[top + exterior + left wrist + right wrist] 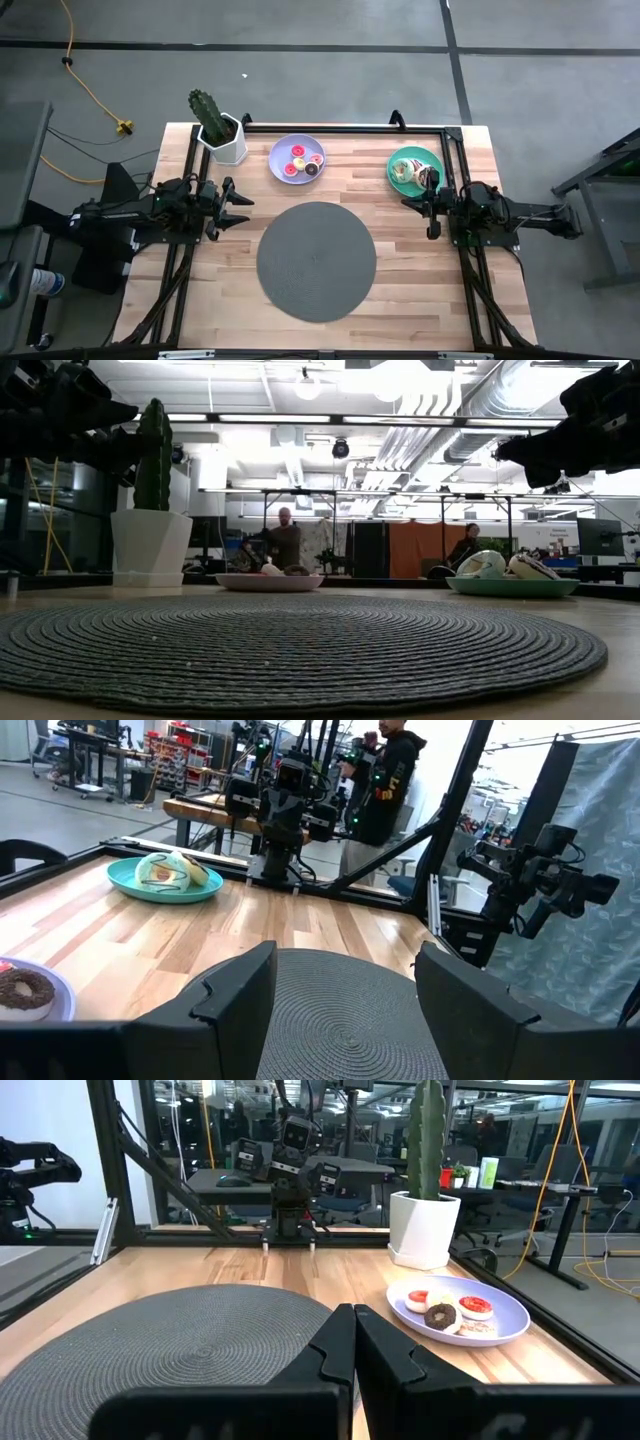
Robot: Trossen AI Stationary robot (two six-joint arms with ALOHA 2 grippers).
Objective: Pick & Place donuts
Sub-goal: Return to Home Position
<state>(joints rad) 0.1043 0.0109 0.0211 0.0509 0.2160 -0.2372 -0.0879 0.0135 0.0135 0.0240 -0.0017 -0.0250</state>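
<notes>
Your left arm is sitting folded along the left edge of the table (420,300), pointing inward. The left gripper (238,207) is hovering above the wood just short of the grey mat (316,260). Its fingers (235,995) are standing wide apart and holding nothing, and the mat is showing in the gap between them.

Your right arm is mirroring that pose on the right edge, with the right gripper (420,204) aiming in toward the mat from the other side. Its fingers (340,1345) are pressing flat together with nothing between them.

The donuts (298,160) are lying on the two plates along the back of the table. On the purple plate (276,158), a chocolate donut (440,1317) is sitting beside two red donuts (475,1305), and the cactus (205,110) in its white pot is standing just beside that plate. On the teal plate (395,160), near the right gripper, pale donuts (165,870) are leaning against each other.

A person (388,770) is standing beyond the table.
</notes>
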